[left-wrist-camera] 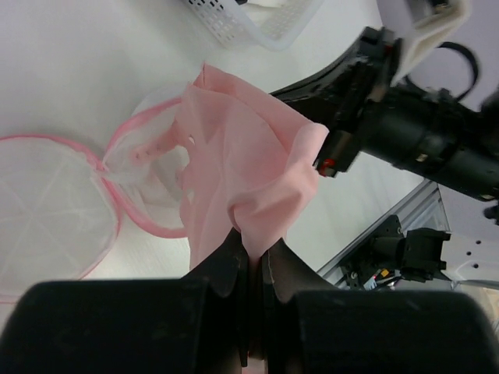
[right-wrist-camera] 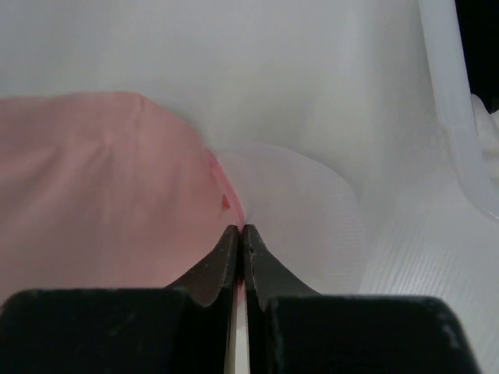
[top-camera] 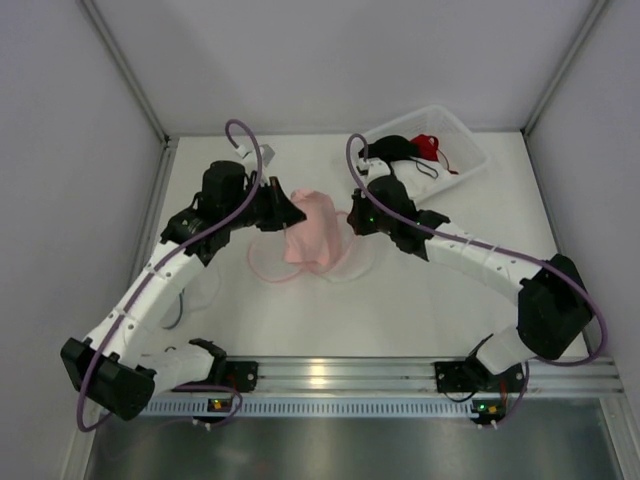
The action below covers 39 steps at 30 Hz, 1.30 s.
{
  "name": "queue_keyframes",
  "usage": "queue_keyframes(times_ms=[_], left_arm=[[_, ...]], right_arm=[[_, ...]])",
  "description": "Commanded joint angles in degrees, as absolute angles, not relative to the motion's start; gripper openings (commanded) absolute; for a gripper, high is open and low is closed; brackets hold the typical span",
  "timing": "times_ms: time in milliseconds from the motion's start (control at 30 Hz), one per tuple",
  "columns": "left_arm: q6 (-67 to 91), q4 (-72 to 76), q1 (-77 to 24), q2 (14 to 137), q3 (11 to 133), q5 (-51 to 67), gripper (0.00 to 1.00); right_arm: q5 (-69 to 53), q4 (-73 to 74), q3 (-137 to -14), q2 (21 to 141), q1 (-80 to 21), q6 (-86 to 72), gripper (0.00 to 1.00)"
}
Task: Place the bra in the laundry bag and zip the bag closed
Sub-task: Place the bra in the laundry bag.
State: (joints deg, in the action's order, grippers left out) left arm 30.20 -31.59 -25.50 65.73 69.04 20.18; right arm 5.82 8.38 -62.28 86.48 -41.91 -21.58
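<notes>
The pink bra (top-camera: 312, 228) hangs bunched above the middle of the table. My left gripper (left-wrist-camera: 255, 251) is shut on a fold of the bra (left-wrist-camera: 242, 156). The laundry bag (top-camera: 290, 268) is white mesh with a pink rim and lies partly under the bra; its round panels (left-wrist-camera: 47, 202) spread out on the table. My right gripper (right-wrist-camera: 240, 229) is shut on the bag's pink rim, where the mesh (right-wrist-camera: 304, 202) meets the bra (right-wrist-camera: 93, 187). In the top view the left gripper (top-camera: 293, 210) and the right gripper (top-camera: 351, 221) flank the bra. No zipper shows.
A white plastic basket (top-camera: 462, 133) at the back right holds black and red garments. Its rim (right-wrist-camera: 456, 101) is close to the right gripper. The right arm (left-wrist-camera: 413, 132) stands just beyond the bra. Grey walls enclose the table on three sides.
</notes>
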Motion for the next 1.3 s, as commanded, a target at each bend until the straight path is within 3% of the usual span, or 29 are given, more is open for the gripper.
queue_keyframes(times_ms=[0, 333, 667, 1267], left_arm=[[31.64, -20.77, -25.40, 64.43, 65.22, 20.38, 0.00], [31.12, -8.44, -25.75, 68.45, 57.75, 30.49, 0.00], [25.31, -7.39, -29.00, 76.10, 54.41, 26.19, 0.00], [34.17, 11.50, -32.61, 96.06, 57.22, 25.22, 0.00]], right_arm=[[5.01, 3.96, -62.14, 82.09, -42.89, -25.31, 0.00], [1.32, -1.32, -59.41, 80.59, -42.89, -28.65, 0.00], [3.34, -0.53, -59.76, 79.72, -42.71, -31.11, 0.00], [-3.78, -4.75, -54.67, 78.40, -42.45, -37.18, 0.00]])
